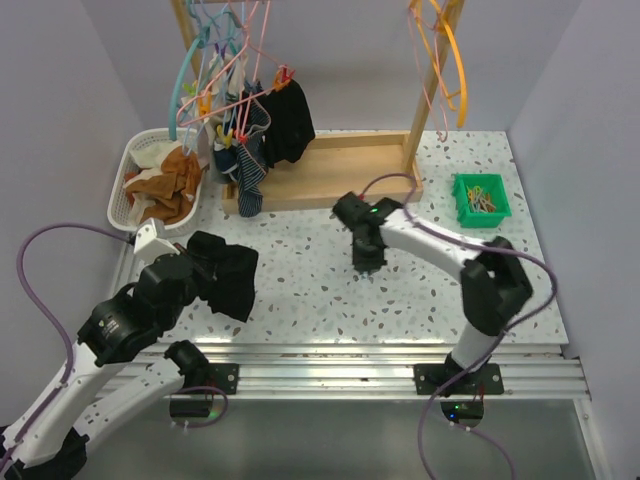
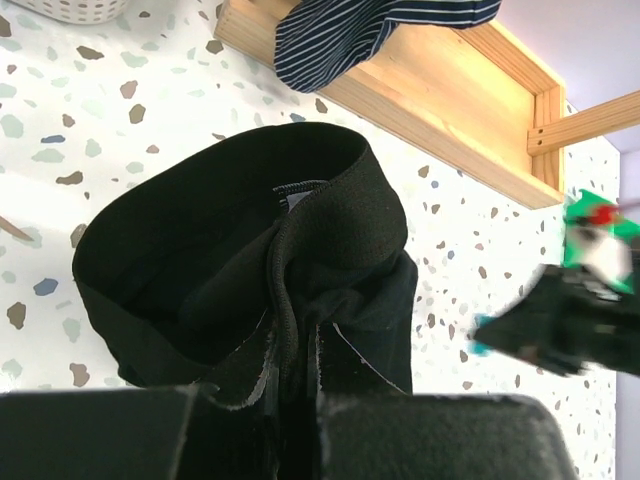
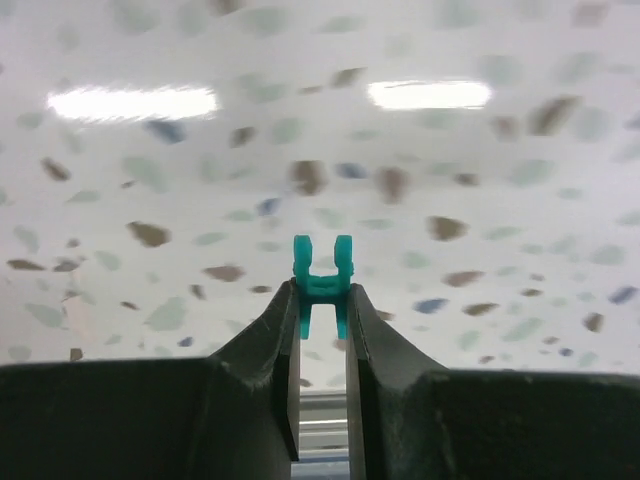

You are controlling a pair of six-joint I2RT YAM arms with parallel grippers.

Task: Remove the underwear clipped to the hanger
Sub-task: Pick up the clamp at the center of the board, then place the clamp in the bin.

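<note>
A black underwear [image 1: 232, 280] hangs limp from my left gripper [image 1: 203, 258] over the table's front left. In the left wrist view its waistband [image 2: 230, 225] bunches between the jaws of my left gripper [image 2: 297, 350], which is shut on it. Another black underwear [image 1: 288, 120] is still clipped to a pink hanger [image 1: 240, 95] on the rack. My right gripper [image 1: 367, 262] points down at the table's middle. In the right wrist view my right gripper [image 3: 322, 300] is shut on a small teal clip [image 3: 322, 268] held just above the tabletop.
Dark blue striped garments [image 1: 252, 165] hang beside the black one over the wooden rack base [image 1: 330, 170]. A white basket [image 1: 125, 175] with orange-brown cloth [image 1: 165, 185] stands at back left. A green bin [image 1: 481, 198] of clips sits at back right. Orange hangers [image 1: 447, 50] hang above it.
</note>
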